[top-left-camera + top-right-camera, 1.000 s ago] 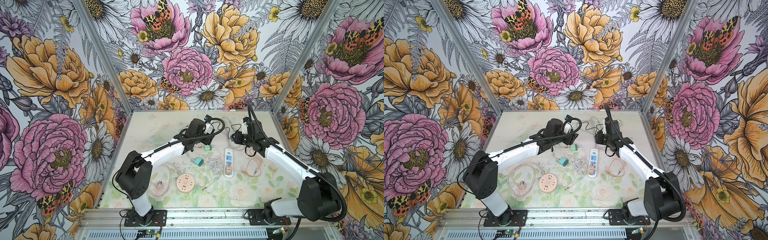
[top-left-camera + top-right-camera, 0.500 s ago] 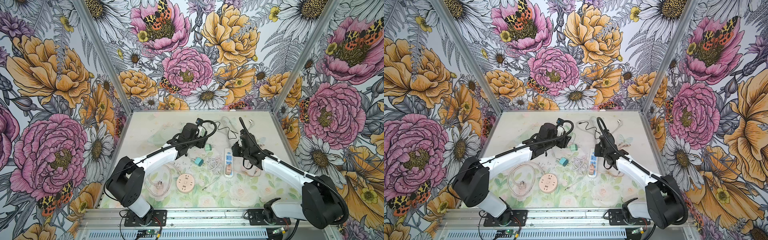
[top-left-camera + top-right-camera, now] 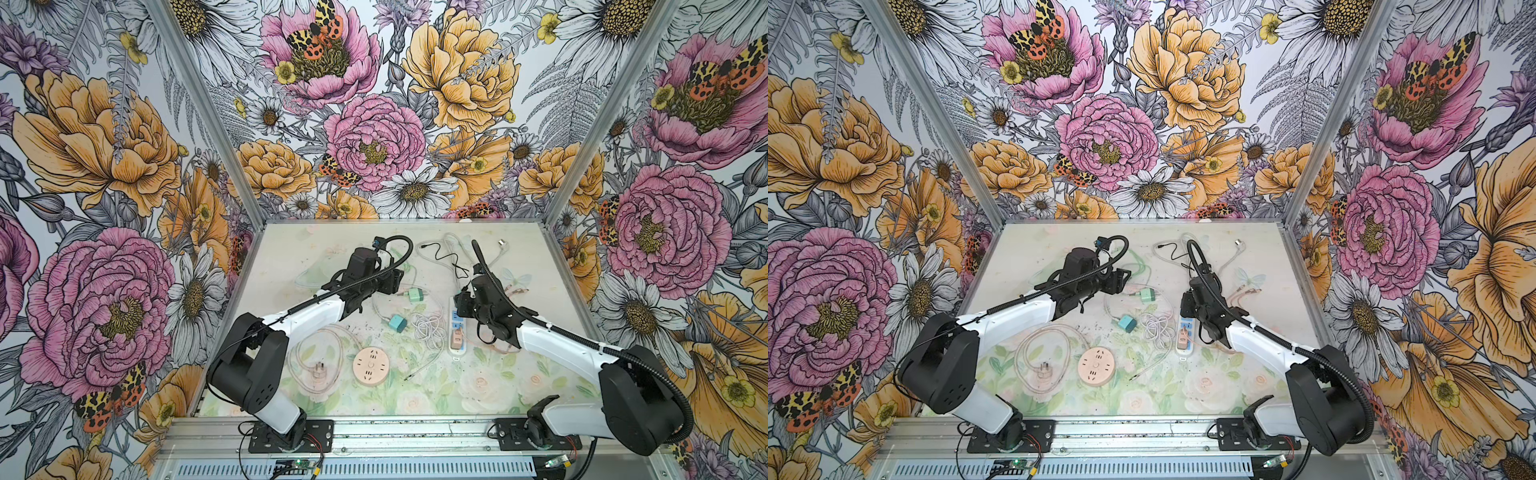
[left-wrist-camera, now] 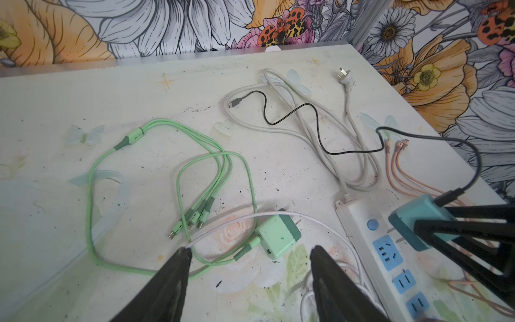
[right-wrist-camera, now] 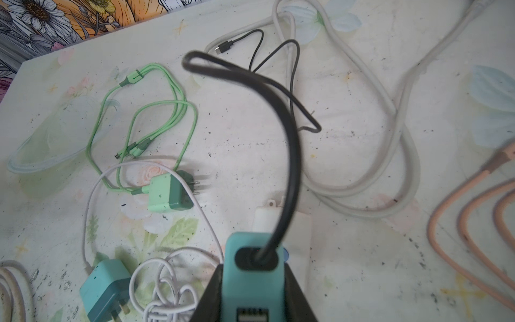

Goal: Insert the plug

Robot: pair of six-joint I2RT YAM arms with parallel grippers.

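Now, seen from above, 2 robot arms work over a floral tabletop strewn with chargers and cables. The right gripper (image 3: 460,300) is closed on a teal USB charger (image 5: 250,245), its jaws pinching the charger's 2 sides. A black cable (image 5: 292,145) arcs up out of the charger's back. The charger hangs just above the far end of a white power strip (image 4: 359,217), with its metal prongs (image 4: 394,230) close to the first blue socket (image 4: 388,252) but not yet inside it. The left gripper (image 4: 249,252) is spread wide and holds nothing; it hovers over a mint green charger (image 4: 277,234) lying on the table beside the strip.

Several things could go wrong from here:
- The charger looks slightly tilted, so its prongs may meet the socket face instead of the slots and jam.
- Nothing braces the strip, so a downward push off centre could slide or tip it.
- The smooth charger body could slip or twist between the jaws under pressure.
- The stiff black cable could tug the charger sideways during the descent.
- A pink plug (image 3: 456,338) already sits further along the strip, and a drift that way risks a knock
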